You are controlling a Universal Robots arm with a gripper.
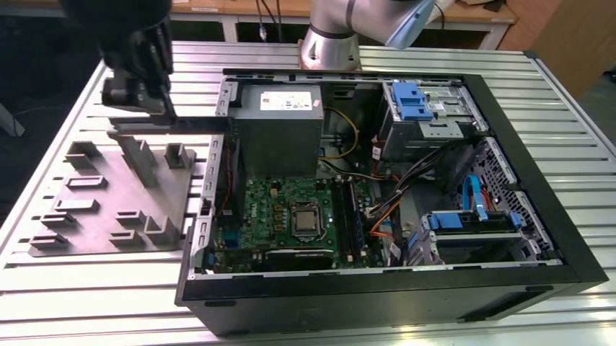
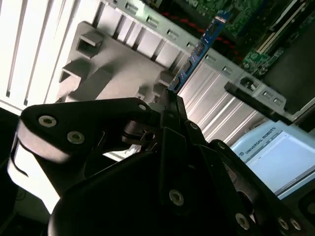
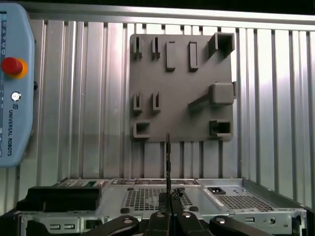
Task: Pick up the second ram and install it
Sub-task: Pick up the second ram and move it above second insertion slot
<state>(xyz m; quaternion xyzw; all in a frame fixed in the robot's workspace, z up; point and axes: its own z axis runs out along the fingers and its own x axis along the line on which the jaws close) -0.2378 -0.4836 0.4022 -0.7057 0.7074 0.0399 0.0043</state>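
While tool (image 2: 171, 98) clamps second ram (image 2: 197, 51) near its middle, rest hangs free over fixture plate (image 3: 172, 110) edge.

We saw the second ram (image 2: 197, 51) blue w/ dark chips, gripper (image 2: 171, 98) black, fixture plate (image 3: 182, 88) plain grey, table (image 3: 88, 98) ribbed silver, motherboard (image 1: 288, 209) green; blue latches (image 1: 409, 101) at its 1 o'clock.

In both wrist views a maker's name in dark capitals runs along the pale blue casing of the teach pendant (image 3: 17, 123), lying well to one side of the pincer (image 3: 168, 199) that grips the second ram (image 3: 168, 157). A white label (image 1: 288, 101) with print too small to read sits on the power supply (image 1: 279, 137), to the exterior view's right of the pincer.
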